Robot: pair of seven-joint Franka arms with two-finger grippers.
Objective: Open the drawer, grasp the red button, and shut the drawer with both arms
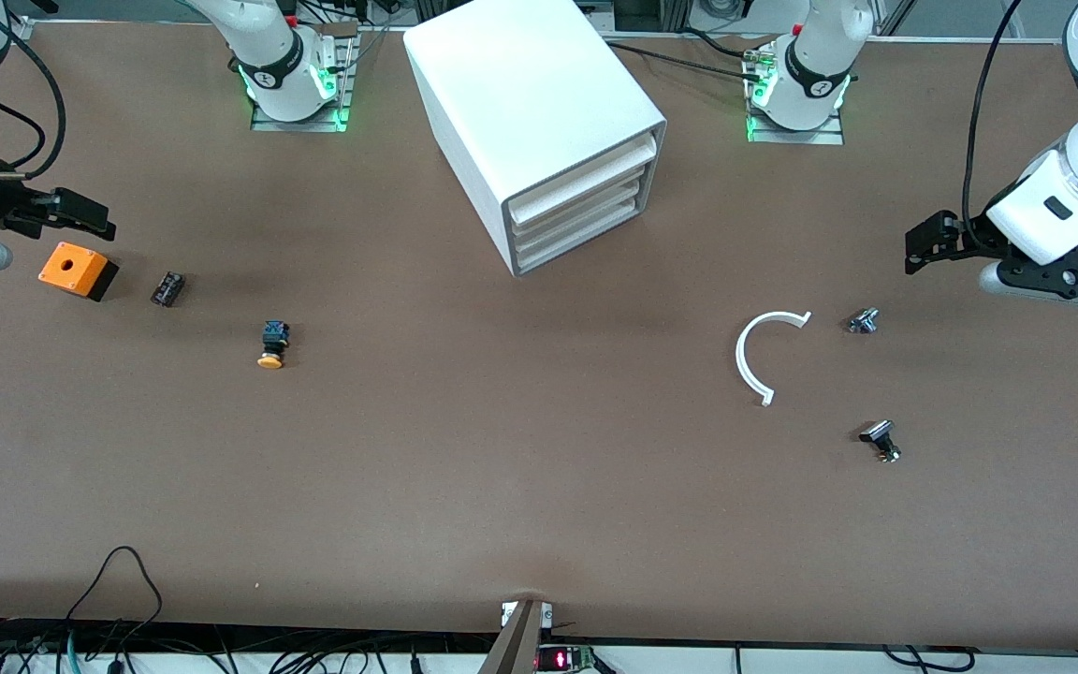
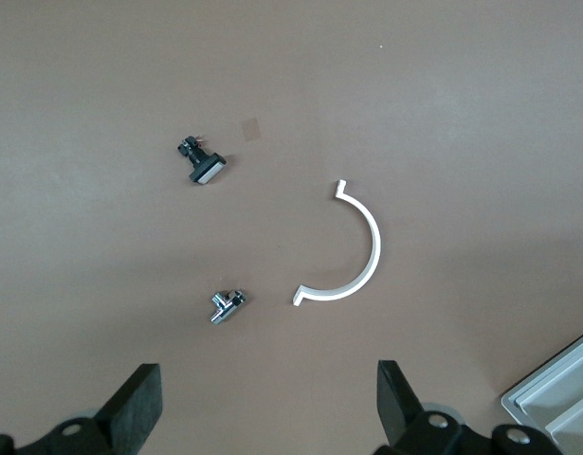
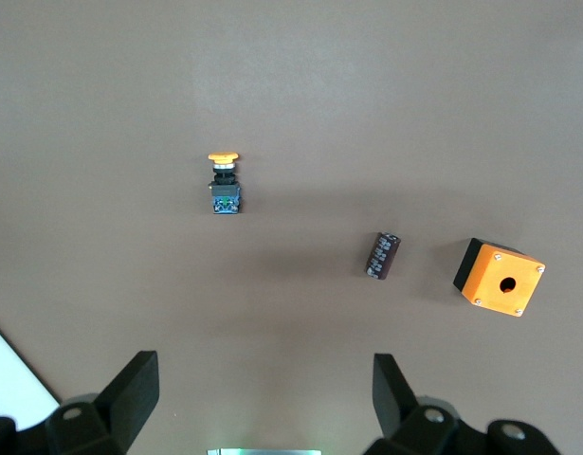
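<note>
While all three drawers sit shut, the cabinet (image 1: 539,122) fronts lower right, toward the released left gripper (image 1: 923,248); the right gripper (image 1: 80,213), equally unclenched, waits upper left.

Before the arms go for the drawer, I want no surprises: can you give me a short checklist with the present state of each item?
1. Left gripper open, holding nothing, over the table's left-arm end: ok.
2. Right gripper open, holding nothing, above the orange box: ok.
3. All three drawers of the cabinet shut: ok.
4. Red-capped button in sight: not ok, only the orange-capped button shows.
5. Table bare in front of the drawers; white curved piece lies nearer the camera: ok.
</note>
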